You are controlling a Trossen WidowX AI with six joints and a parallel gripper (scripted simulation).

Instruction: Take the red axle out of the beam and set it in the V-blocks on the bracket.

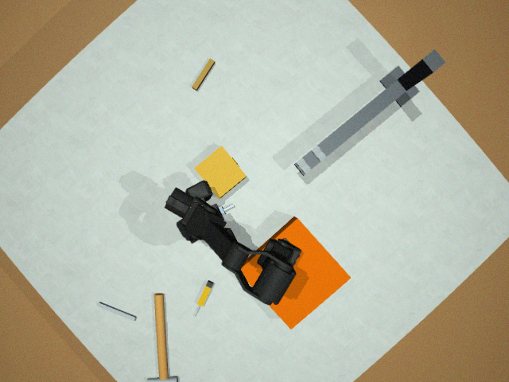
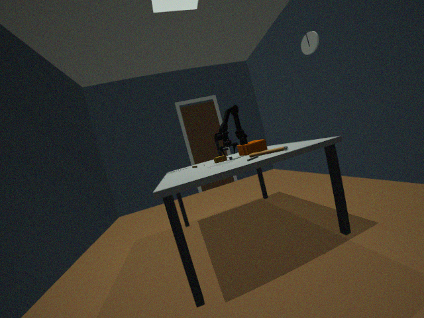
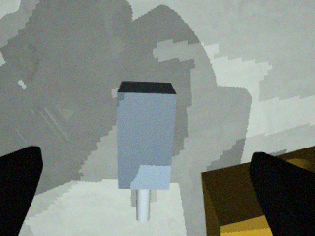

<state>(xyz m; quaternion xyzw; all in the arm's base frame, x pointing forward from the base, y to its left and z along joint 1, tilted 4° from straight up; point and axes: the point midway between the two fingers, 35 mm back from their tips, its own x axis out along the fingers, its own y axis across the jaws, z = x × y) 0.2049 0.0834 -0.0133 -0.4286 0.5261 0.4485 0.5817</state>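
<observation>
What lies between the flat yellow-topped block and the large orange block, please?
A small light-blue block with a thin pin, partly under the black arm, as the top view shows.

Looks dull black throughout, with a fat, drum-like housing point(image 1: 276, 283) point(image 2: 234, 109) toward the desk's lower-right edge from above, a link of two slim curved rails point(image 1: 269, 254), angular wrist casings point(image 1: 177, 201), and dark, tapering fingers with blunt, rounded tips.
</observation>
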